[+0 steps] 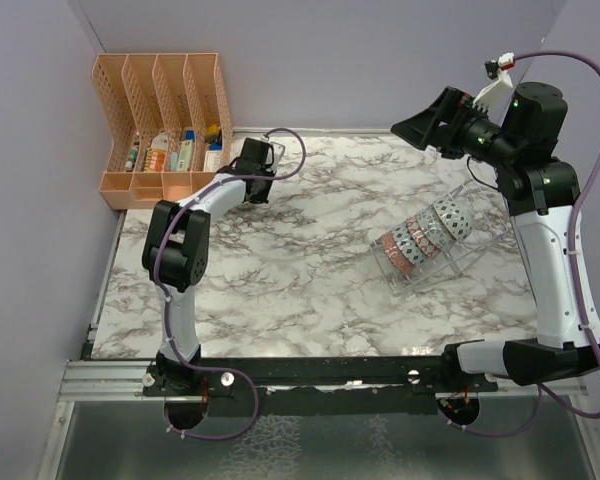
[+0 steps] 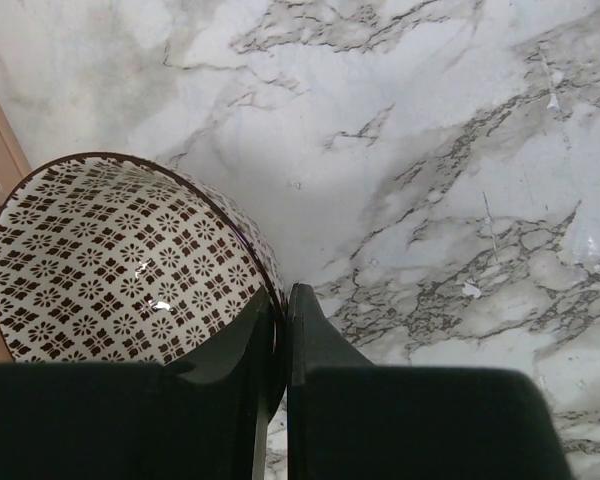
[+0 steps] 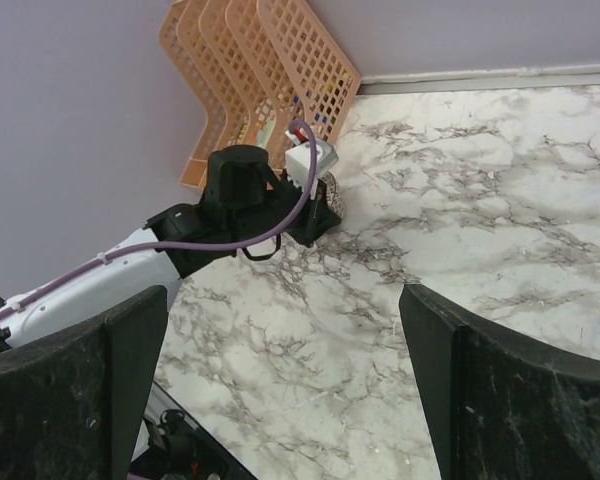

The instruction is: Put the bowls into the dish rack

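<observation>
My left gripper (image 2: 285, 300) is shut on the rim of a bowl (image 2: 130, 262) with a dark-brown-and-white patterned inside; one finger is inside it, the other outside. In the top view this gripper (image 1: 259, 164) is at the far left by the orange organizer, and the bowl is hidden under it. A sliver of the bowl (image 3: 332, 190) shows in the right wrist view. The clear dish rack (image 1: 472, 255) stands at the right with several patterned bowls (image 1: 425, 233) upright in its slots. My right gripper (image 1: 421, 126) is raised above and behind the rack, open and empty (image 3: 280, 300).
An orange slotted file organizer (image 1: 160, 115) with small items stands in the far left corner, and it also shows in the right wrist view (image 3: 270, 70). Purple walls close the left and back. The left arm (image 3: 130, 262) stretches across the marble top.
</observation>
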`<action>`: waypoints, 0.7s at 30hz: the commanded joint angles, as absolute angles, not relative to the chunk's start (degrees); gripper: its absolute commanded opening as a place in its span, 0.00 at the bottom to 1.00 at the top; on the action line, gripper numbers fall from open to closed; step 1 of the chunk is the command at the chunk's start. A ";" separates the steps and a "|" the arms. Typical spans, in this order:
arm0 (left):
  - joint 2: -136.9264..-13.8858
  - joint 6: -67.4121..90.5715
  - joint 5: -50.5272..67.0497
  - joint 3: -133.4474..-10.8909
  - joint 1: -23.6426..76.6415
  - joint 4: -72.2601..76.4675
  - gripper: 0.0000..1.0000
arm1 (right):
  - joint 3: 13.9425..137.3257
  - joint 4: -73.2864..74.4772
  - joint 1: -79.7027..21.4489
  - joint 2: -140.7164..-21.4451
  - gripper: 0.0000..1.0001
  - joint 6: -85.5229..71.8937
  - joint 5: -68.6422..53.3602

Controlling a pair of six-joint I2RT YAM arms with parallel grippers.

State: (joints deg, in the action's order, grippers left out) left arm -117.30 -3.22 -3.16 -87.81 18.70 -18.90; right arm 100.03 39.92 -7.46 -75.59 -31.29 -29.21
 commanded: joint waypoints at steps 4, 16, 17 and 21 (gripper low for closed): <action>-104.16 15.63 12.14 -85.76 18.54 -14.95 0.00 | 104.53 41.02 -7.69 -74.16 0.99 -33.18 -28.13; -97.74 84.65 18.55 -77.30 31.16 45.90 0.00 | 109.99 39.92 -7.73 -72.42 0.99 -41.09 -27.01; -99.84 87.73 17.34 -79.10 32.82 49.13 0.00 | 109.98 39.86 -7.73 -72.08 0.99 -41.79 -26.94; -108.27 96.25 13.98 -86.30 38.48 56.33 0.00 | 111.90 40.68 -7.69 -71.07 1.00 -42.97 -25.00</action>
State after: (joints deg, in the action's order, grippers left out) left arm -100.84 78.15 17.76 -80.51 34.04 38.87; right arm 108.79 40.47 -7.46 -72.42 -40.01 -27.77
